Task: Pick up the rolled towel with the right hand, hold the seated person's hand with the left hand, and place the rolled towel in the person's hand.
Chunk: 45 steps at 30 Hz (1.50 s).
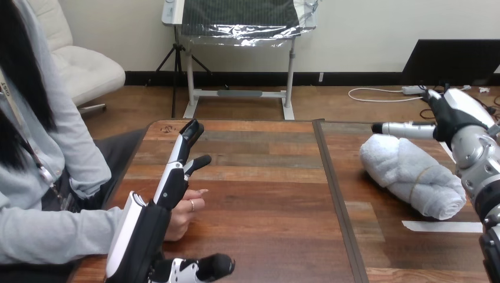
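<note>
Wooden table (265, 194): rolled towel (413, 175) right, white tape strip (442, 226) beside it, person's hand (187, 212) left.

Person's hand (186, 213) partly hidden behind left robot hand (146, 231), right forearm (475, 150) cut by edge

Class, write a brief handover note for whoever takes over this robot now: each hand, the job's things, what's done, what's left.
Left hand: open, fingers straight, beside the person's hand on the table, not curled round it.
Right hand: open, over the far end of the rolled towel, not gripping it.
The rolled towel lies on the table's right part.
Done: nothing.
Left: grasp towel, hold the person's hand, place towel in it.
</note>
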{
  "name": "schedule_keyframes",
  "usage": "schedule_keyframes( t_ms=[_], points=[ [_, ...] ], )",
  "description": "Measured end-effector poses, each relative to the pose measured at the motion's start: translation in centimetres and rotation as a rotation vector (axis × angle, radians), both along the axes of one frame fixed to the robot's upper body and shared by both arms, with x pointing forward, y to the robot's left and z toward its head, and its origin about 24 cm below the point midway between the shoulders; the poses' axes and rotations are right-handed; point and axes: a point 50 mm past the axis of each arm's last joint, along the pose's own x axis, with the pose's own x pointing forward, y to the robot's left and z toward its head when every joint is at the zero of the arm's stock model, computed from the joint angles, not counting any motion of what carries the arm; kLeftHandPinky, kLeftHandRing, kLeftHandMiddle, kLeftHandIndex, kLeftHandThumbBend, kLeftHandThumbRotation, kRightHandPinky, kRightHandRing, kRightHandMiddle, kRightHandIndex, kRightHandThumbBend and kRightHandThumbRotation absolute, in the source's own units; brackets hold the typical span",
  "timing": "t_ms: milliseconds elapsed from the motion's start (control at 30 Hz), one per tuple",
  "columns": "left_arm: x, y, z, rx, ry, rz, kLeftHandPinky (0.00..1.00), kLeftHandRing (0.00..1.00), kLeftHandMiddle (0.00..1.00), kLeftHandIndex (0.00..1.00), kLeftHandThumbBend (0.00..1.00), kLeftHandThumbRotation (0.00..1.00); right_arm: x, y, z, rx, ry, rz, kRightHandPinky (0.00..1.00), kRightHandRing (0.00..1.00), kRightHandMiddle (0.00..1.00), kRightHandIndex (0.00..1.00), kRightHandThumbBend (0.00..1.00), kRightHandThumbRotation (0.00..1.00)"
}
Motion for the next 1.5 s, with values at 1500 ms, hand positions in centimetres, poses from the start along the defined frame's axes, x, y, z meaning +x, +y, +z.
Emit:
schedule_keyframes(
  t_ms=[1500],
  points=[
    [-2.3,0.3,0.5,-0.007,-0.026,0.009,0.95,1.0,1.0,1.0,1.0,0.78,-2.3,0.4,-4.8,-0.14,0.22,0.057,0.59,0.8,0.84,0.86,0.98,0.63]
  ],
)
